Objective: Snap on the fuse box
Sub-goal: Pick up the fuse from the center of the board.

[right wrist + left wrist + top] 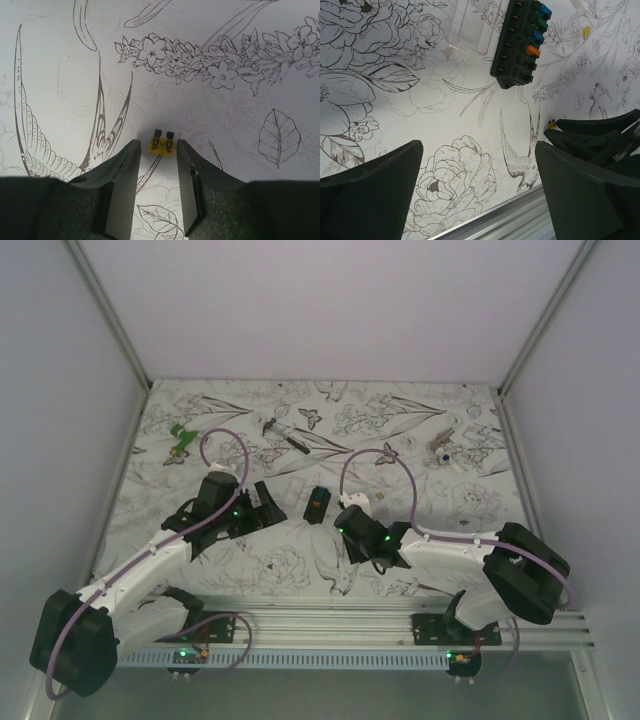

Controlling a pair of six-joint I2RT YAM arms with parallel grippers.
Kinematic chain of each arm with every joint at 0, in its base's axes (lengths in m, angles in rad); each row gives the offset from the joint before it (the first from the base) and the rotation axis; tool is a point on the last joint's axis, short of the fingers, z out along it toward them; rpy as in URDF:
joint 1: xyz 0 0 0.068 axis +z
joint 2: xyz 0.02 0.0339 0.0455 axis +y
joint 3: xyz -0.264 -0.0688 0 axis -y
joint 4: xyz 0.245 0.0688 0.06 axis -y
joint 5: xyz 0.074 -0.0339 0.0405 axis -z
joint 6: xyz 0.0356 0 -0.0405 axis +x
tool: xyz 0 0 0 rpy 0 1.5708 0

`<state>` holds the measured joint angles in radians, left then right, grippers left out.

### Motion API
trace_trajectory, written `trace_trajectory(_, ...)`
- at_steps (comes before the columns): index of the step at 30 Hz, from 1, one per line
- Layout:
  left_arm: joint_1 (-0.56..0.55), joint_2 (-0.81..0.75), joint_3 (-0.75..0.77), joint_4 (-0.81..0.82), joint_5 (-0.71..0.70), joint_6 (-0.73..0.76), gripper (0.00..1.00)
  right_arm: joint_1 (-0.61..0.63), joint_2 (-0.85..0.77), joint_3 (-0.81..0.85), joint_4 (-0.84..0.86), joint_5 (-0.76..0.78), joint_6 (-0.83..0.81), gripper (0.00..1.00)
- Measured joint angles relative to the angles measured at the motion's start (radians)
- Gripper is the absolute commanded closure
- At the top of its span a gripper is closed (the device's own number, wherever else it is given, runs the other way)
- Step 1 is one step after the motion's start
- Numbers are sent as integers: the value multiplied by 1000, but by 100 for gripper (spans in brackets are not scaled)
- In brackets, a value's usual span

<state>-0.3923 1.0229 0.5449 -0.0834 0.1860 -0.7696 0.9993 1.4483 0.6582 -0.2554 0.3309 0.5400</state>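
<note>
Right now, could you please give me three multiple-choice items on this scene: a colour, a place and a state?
1. The fuse box housing is: A black; B white; C red.
2. The yellow fuse lies: A plugged into the fuse box; B between the right gripper fingertips; C under the fuse box.
3. The left gripper is: A shut on the fuse box; B shut on nothing; C open.
Answers: A, its body shows black in the left wrist view; B, the right wrist view shows it at the tips; C, its fingers stand wide apart.
</note>
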Motion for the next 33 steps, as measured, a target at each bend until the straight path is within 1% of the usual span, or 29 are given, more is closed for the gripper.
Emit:
trace_trajectory(8,0,0,0,0,2,0,0,0,0,5,-30,20,74,62)
trace_trajectory(15,0,0,0,0,3,-1,0,0,0,6,-41,34,100,64)
trace_trajectory(17,0,0,0,0,4,-1,0,0,0,6,-42,35,103,65)
trace_trajectory(26,0,0,0,1,15,-9,0,0,0,6,-44,38,104,76)
trace_trajectory(31,0,0,0,3,30,-19,0,0,-2,6,-43,38,95,78)
trace_trajectory(33,0,3,0,8,39,-23,3,0,-6,5,-43,37,76,78)
